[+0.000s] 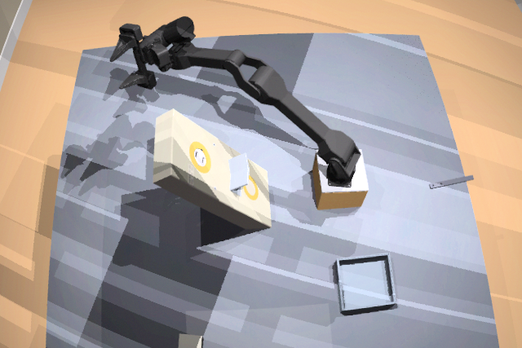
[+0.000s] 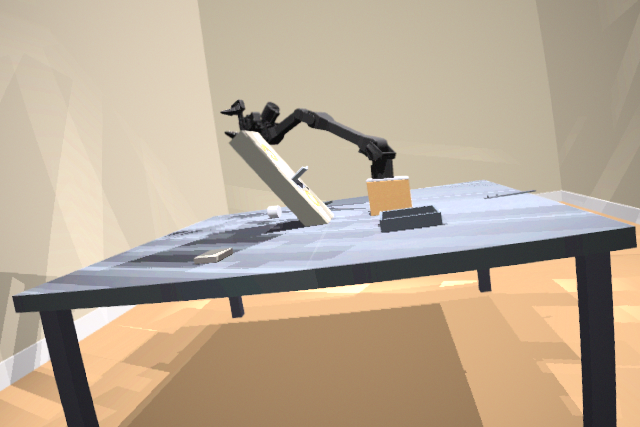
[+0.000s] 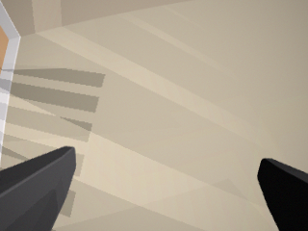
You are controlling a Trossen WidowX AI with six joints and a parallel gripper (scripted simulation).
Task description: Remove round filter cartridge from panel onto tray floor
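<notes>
The cream service panel [image 1: 227, 204] [image 2: 279, 182] stands tilted on the table. A white round cartridge face [image 1: 200, 157] with two dark slots sits inside the panel's left yellow ring in the top view. My gripper [image 1: 116, 74] [image 2: 224, 123] [image 3: 169, 163] is open, with nothing between its fingers. It is up beyond the panel's upper left end in the top view, apart from the cartridge. The wrist view shows only wall and a strip of floor past the fingertips. The square grey tray [image 1: 338, 285] [image 2: 410, 220] stands on the table; no cartridge shows in it.
A grey plate [image 1: 239, 171] [image 2: 299, 173] juts from the panel, partly covering a second yellow ring [image 1: 254, 197]. A white cylinder [image 2: 273, 211] lies behind the panel. A cream block [image 1: 189, 341] [image 2: 213, 255], a thin grey bar [image 1: 451, 182] and the arm's orange-sided base [image 1: 340, 200] [image 2: 389, 196] are also there.
</notes>
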